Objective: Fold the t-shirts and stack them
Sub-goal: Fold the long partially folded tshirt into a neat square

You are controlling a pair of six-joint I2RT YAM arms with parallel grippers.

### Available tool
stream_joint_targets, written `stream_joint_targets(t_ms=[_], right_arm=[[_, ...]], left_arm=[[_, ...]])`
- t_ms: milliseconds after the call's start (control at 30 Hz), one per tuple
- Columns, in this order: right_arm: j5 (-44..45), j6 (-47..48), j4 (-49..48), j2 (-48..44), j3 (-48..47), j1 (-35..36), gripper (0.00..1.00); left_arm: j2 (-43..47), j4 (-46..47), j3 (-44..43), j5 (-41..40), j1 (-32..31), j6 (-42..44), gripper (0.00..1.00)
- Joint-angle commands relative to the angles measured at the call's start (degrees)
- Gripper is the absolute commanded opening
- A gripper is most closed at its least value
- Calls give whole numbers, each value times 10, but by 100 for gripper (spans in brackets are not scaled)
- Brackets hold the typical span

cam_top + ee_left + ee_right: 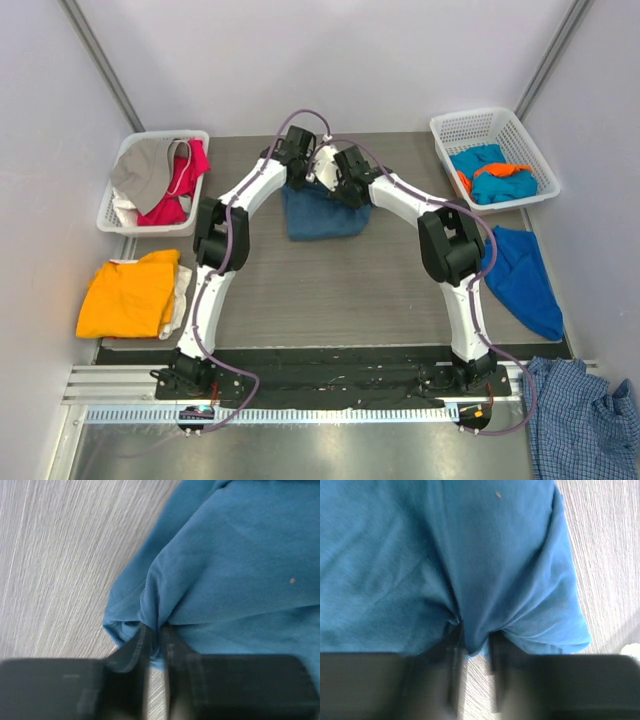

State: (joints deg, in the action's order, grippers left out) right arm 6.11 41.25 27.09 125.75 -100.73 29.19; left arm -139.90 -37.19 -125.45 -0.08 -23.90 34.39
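Observation:
A dark teal-blue t-shirt point(320, 217) lies folded at the far middle of the table, and both grippers are down on its far edge. My left gripper point(299, 184) point(156, 634) is shut on a puckered fold near the shirt's point(235, 560) left corner. My right gripper point(350, 192) point(472, 639) stands slightly open, and a loose fold of the same shirt point(470, 555) hangs between its fingers. A bright orange t-shirt point(128, 293) lies folded at the left edge of the table. A blue t-shirt point(525, 280) lies at the right.
A white mesh basket point(150, 138) at the back left holds grey point(143, 170) and red point(180, 190) tees. Another basket point(480, 118) at the back right holds turquoise and orange cloth point(490, 175). A blue-and-white checked shirt point(580, 420) lies at the near right corner.

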Motion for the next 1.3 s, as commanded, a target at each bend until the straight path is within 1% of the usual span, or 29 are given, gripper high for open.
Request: stream_joint_targets(t_ms=[0,67,100,167,267,300,367,567,700,800,867,933,1033,1167,1267], right_arm=[[38,-6,-8,-5,-15,-15,41],[44,-9,-13,-11,-12,-15,47],[51,-10,-13,-19,-12,-15,49],[58,-13,-14,-29,-8,-14,52],[65,-21,-16,-57,3,-15,56],[67,-23,-16,-70,5,-14,57],[78,-28,-16,-87,14,-12,59],[114,-43,-20,-147,43,-10,62],[129,-53,-36,-180,70,-12,64],[141,-71,-45,-194,90,-11,69],[149,-86,-49,-202,100,-12,84],[159,-119,-62,-210,114,-14,93],[166,-168,-76,-228,132,-19,96],[181,-222,-84,-239,149,-26,97],[203,-266,-96,-242,162,-28,98]], left_arm=[[12,48,17,-64,10,-21,30],[33,73,42,-83,10,-35,45],[41,91,56,-96,10,-41,54],[60,99,60,-106,10,-54,56],[86,119,71,-130,9,-78,66],[105,132,82,-135,9,-83,74],[126,142,90,-146,9,-97,79],[194,139,99,-164,6,-125,86],[227,100,107,-148,2,-147,90],[253,67,120,-112,2,-174,94],[271,51,131,-100,2,-203,100],[282,43,150,-99,2,-230,100],[309,50,200,-99,2,-257,100],[335,76,270,-93,2,-277,100],[324,48,257,-93,3,-288,100]])
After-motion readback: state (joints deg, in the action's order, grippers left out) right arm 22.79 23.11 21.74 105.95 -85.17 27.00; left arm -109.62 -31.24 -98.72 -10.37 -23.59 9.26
